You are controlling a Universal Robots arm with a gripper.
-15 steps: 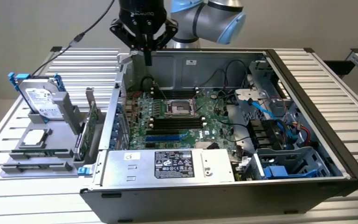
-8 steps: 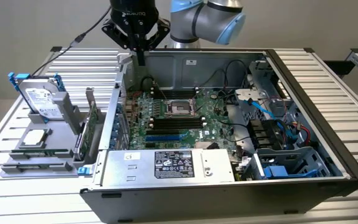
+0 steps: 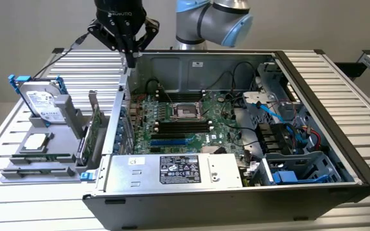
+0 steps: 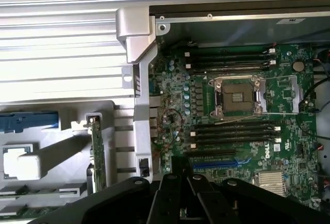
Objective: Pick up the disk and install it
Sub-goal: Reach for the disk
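Overhead, the gripper (image 3: 131, 61) hung near the computer case (image 3: 198, 62), jaws closed, seemingly empty; the disk (image 3: 40, 102) stood on edge at the exterior view's left.

The grey-and-blue arm (image 3: 212, 18) bends at its joint — its black gripper (image 3: 131, 60) points straight down, fingers (image 4: 167, 199) pressed together at the tips.

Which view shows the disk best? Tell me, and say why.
The exterior view: the disk stands upright in the grey holder outside the case, label and blue carrier visible. The wrist view gives a blue strip of its carrier from above.
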